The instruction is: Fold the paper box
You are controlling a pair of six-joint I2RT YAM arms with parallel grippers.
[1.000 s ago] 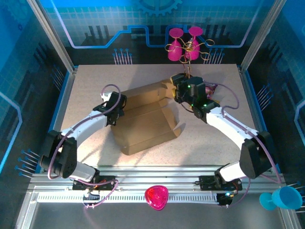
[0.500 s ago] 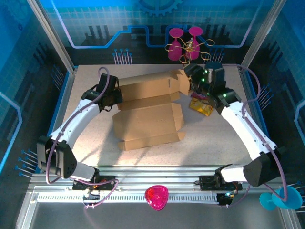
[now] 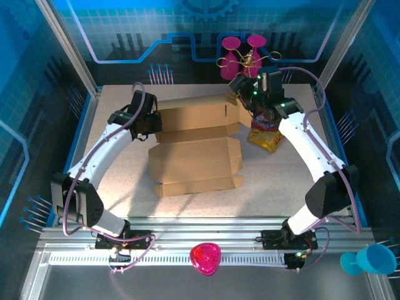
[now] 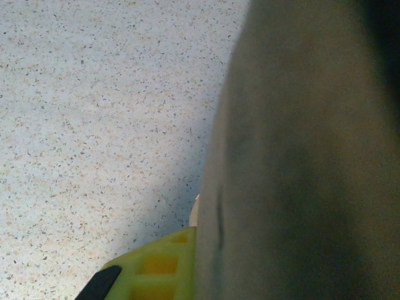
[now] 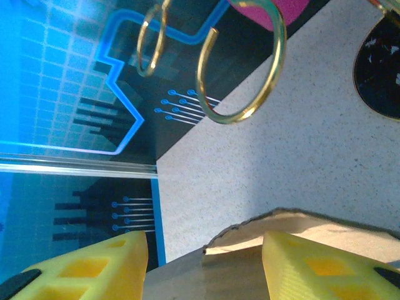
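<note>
One brown paper box (image 3: pixel 195 156) lies mid-bench (image 3: pixel 275 184). One yellow snack bag (image 3: pixel 265 139) sits just right of it, and two pink goblets (image 3: pixel 231 59) stand at the far edge. The left pincer (image 3: pixel 147 122) is pressed together, pinching the left edge of the box's far panel. The right pincer (image 5: pixel 203 253) stands spread, its yellow fingers (image 5: pixel 94 269) straddling that panel's right flap.

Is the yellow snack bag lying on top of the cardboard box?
No, the yellow bag lies on the table to the right of the box.
</note>
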